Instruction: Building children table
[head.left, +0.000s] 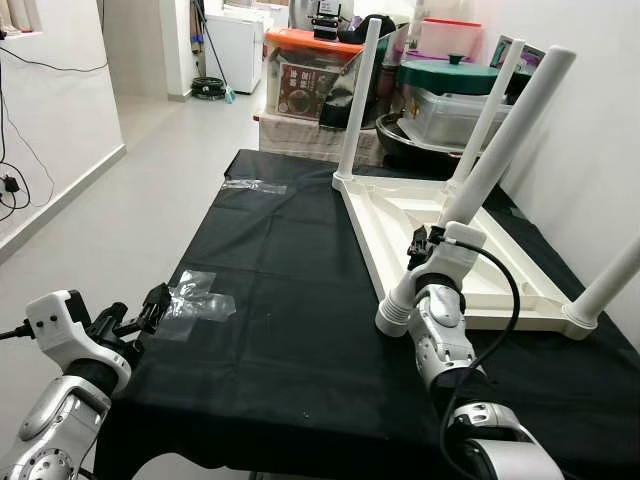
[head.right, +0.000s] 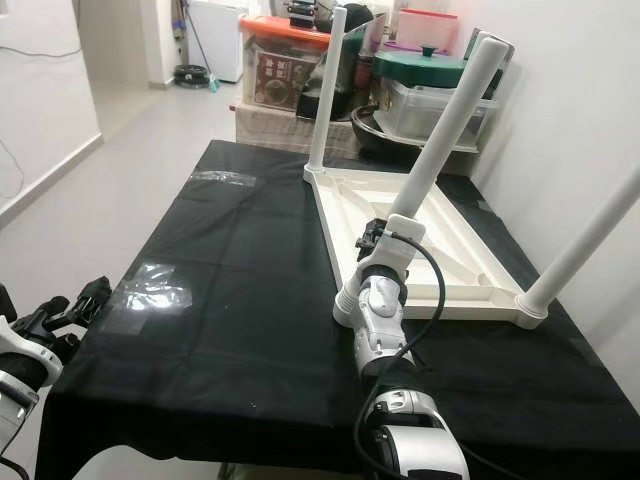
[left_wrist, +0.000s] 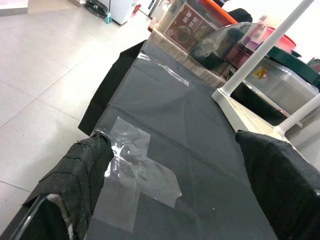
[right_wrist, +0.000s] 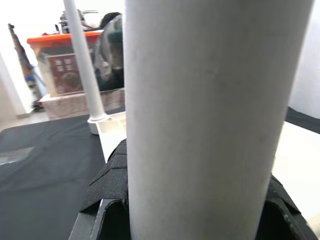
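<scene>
The right claw, at the centre right of the left eye view, is closed around the near white leg of the upturned children table, which lies with its legs up on the black cloth of the counter. The left claw, at the lower left of the frame, has its fingers apart and holds nothing, just at the counter edge beside a patch of clear tape. Behind the table, in the upper part of the frame, storage boxes stand.
</scene>
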